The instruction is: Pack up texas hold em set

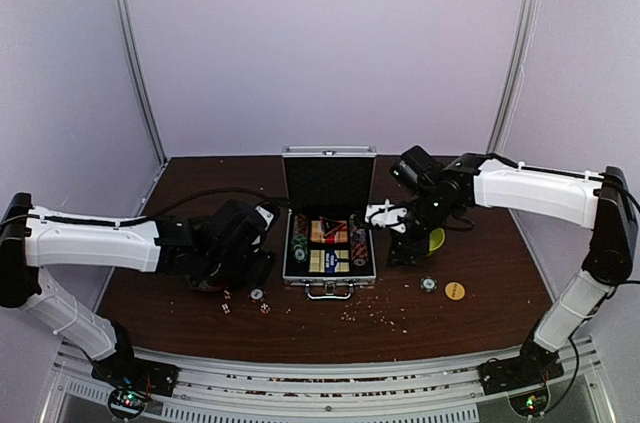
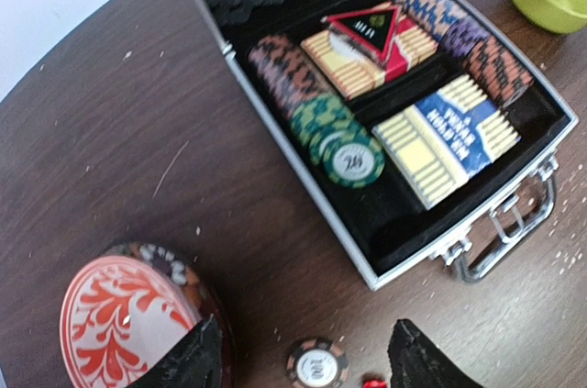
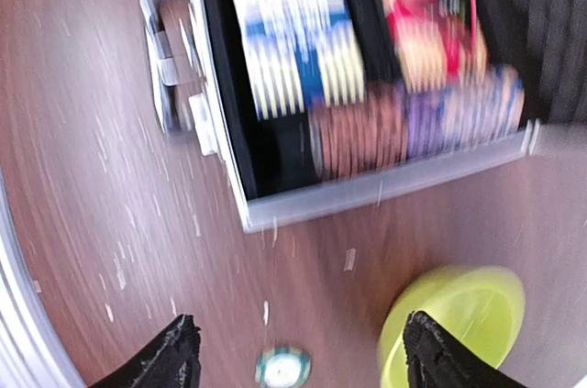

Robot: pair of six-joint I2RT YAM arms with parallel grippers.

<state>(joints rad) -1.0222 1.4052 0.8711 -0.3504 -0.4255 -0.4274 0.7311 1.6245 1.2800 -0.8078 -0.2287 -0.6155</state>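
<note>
both arm bases sit bolted at the near edge of a dark wooden desk (image 1: 470,243). at mid-desk stands the open silver case (image 1: 329,283), lid upright, handle toward the arms. inside lie two tan card decks (image 2: 447,138), a red triangular button (image 2: 371,23) on the far one, and two rows of striped chips, one along each side.

the left pincer (image 2: 307,351) hovers with jaws spread and nothing between them, above a loose chip (image 2: 315,363) lying on the desk left of the case. a round red tin (image 2: 124,324) sits just beside its left finger. the right pincer (image 3: 298,351) also hangs spread and empty, right of the case, over another loose chip (image 3: 282,367) beside one lime-green bowl (image 3: 454,324).

judged step: picking up stray chips. to do it well, each pincer should come straight down centred on its chip, with the left one keeping clear of the tin.

still out on the desk: three small dice (image 1: 227,295), roughly, near the left arm, and one yellow round button (image 1: 455,291) at right.
</note>
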